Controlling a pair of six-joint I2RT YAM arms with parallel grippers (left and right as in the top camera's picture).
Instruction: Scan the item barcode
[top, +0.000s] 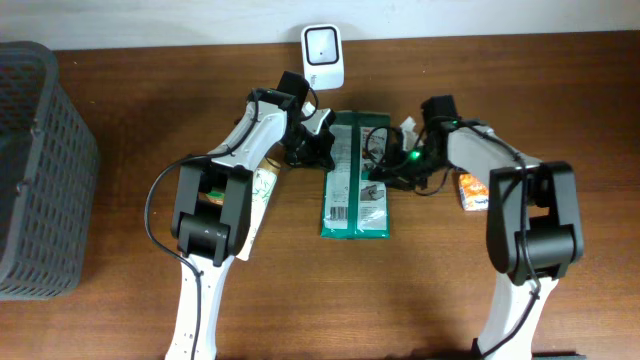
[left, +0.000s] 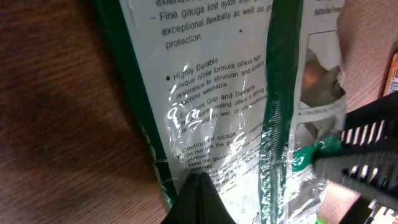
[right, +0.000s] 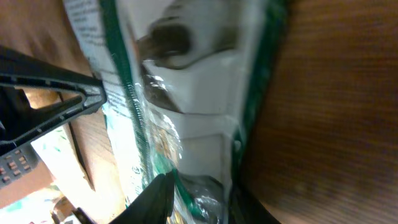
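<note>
Wooden table (top: 330, 300) carries pack (top: 355, 190) at frame centre, scanner (top: 324, 55) above. Left end effector (left: 198, 199) is clenched at pack edge; right end effector (right: 199, 200) grip cannot be told. Raise pack flat toward scanner.

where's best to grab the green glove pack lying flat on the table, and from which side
Pinch the glove pack by its right long edge, coming in low from the right. It lies flat and thin on the table, so only a rim can be pinched, and the right tool sits at that edge.
</note>
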